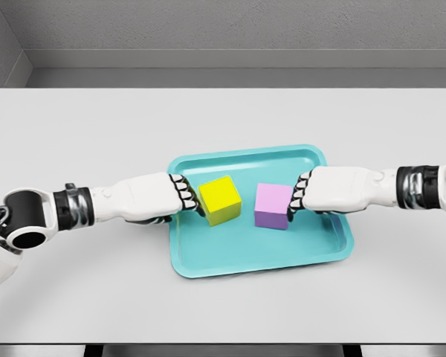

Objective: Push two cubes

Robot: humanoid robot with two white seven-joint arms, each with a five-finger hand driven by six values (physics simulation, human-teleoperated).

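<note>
Pressing curled left robot hand [180, 195] against yellow cube [220, 200], curled right robot hand [303, 191] against purple cube [273, 206]

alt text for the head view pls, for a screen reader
Two white robot hands press inward on two cubes in a teal tray: the left hand against the yellow cube, the right hand against the pink cube. A gap separates the cubes.

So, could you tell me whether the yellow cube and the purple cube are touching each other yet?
Apart. The head view shows a clear strip of teal tray floor between the yellow cube and the purple cube.
</note>
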